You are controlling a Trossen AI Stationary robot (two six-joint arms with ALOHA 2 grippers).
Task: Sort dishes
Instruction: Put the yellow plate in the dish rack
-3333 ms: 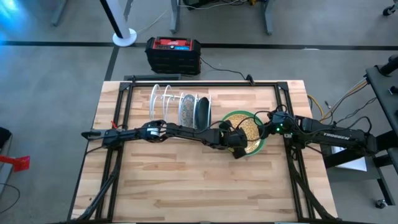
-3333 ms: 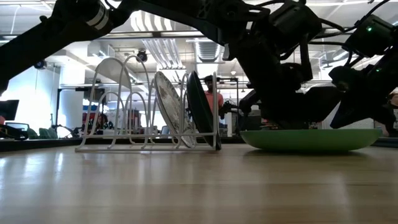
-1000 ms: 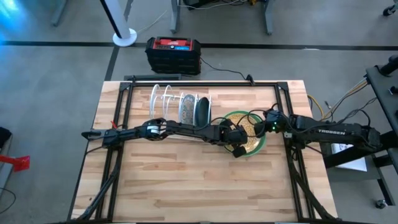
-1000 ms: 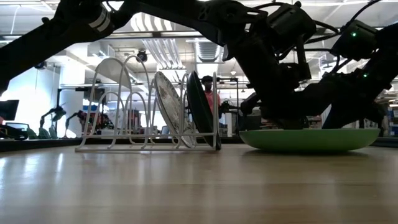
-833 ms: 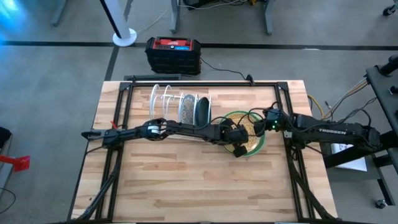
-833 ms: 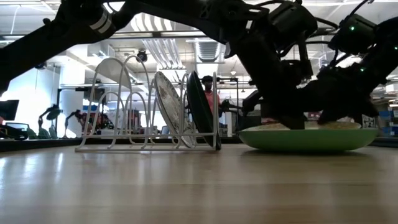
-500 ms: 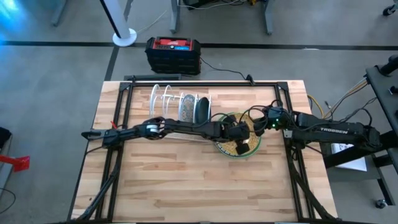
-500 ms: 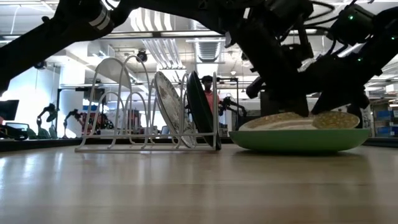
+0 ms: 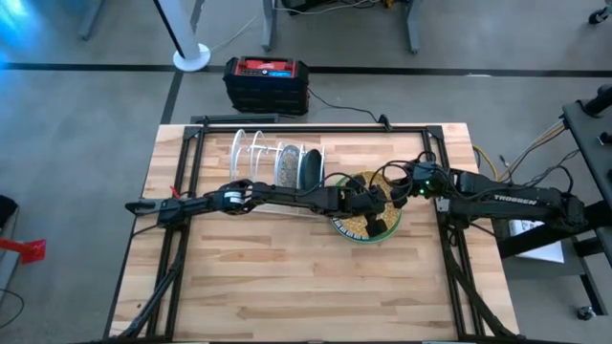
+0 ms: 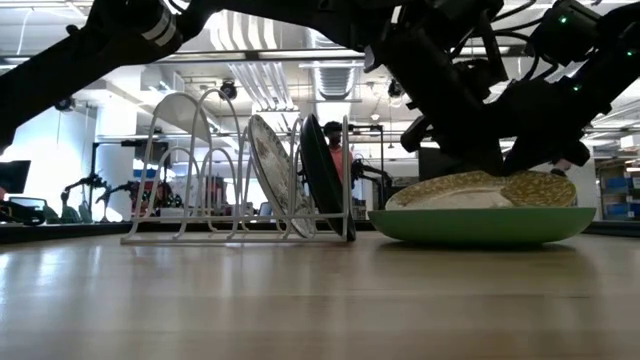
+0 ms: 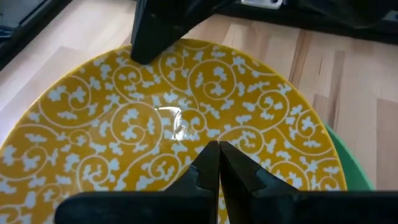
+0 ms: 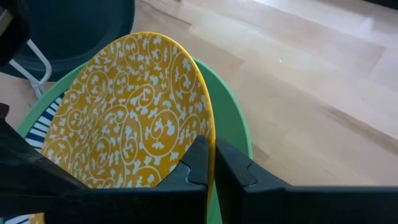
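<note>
Compared with 3.3 s ago, we see the yellow plate point(image 10: 480, 190) no longer lying flat in the green plate point(image 10: 480, 225): it is now tilted, 1 edge raised, the other edge down in the green plate. The stack has also shifted a bit toward the rack point(image 9: 273, 162) on the counter point(image 9: 287, 277).

Left tool point(image 11: 217, 163) reaches in from the rack side, fingers together over the yellow plate's face. Right tool point(image 12: 208, 163) comes from the opposite side, clamped on that plate's rim, 1 finger on each face.

The yellow plate is mustard with a white scroll-and-leaf pattern over its whole face. Under it, in the right wrist view, we see a blue-and-white striped edge point(image 12: 46, 121) of another dish, resting in the green plate. The green plate is plain and sits flat on the counter, just beside the rack.

In the rack, 2 plates stand upright: a dark teal plate point(image 9: 312, 172) in the end slot nearest the stack, and a patterned plate point(image 9: 287, 168) in the next slot.
</note>
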